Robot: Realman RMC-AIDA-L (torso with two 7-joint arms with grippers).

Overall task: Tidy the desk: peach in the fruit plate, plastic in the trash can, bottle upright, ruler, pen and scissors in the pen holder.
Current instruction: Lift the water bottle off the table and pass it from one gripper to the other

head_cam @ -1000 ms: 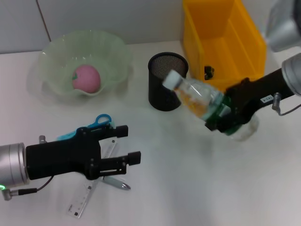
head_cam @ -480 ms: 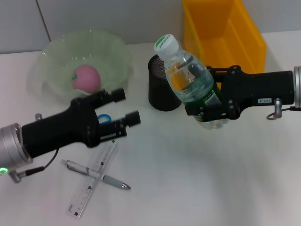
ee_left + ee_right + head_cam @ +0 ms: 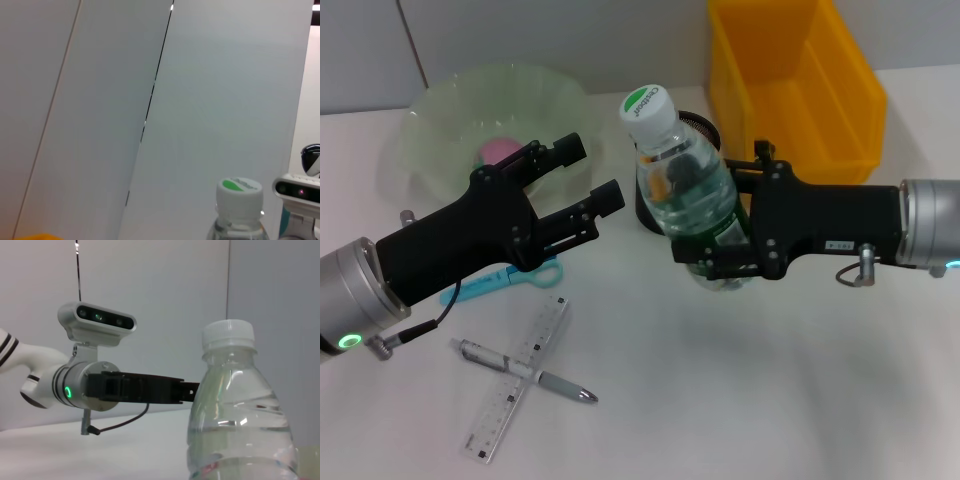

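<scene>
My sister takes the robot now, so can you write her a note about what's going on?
Right gripper: shut on the bottle, upright, next to the pen holder.
Left gripper: open, empty, raised in front of the fruit plate and pointing at the bottle.
Done: peach in the plate.
Left: let go of the bottle standing up. Scissors, ruler and pen lie on the desk; put them in the holder. The bottle is plastic; the yellow bin is behind.
</scene>
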